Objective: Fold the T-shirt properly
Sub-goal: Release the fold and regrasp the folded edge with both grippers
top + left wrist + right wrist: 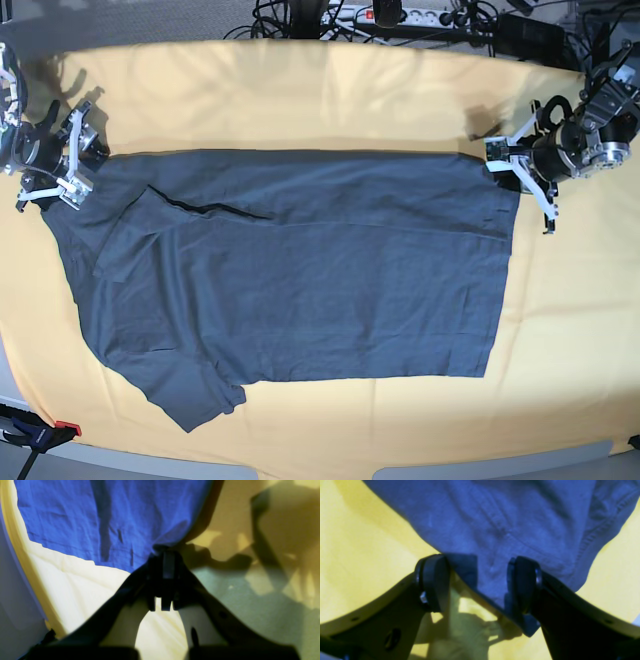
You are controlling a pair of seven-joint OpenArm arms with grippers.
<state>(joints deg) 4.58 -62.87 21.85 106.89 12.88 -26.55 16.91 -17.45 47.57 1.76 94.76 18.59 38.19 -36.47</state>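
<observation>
T-shirt (300,270) laid flat on yellow cloth (300,90).
Its corner is pinched by the left gripper (165,552); the right gripper (480,580) is spread around its edge.

Left wrist view: shirt (105,520) ran off the top edge; a broad panel of it showed. The left gripper (163,552) was a dark, blurred silhouette, and the cloth pinched at its tips hid the contact.

Right wrist view: soft focus throughout. Shirt cut off at top and right. The right gripper (480,580) fingers ran out at the bottom.

Base view: both arms cropped at the side edges; cables (400,15) cut by the top.
</observation>
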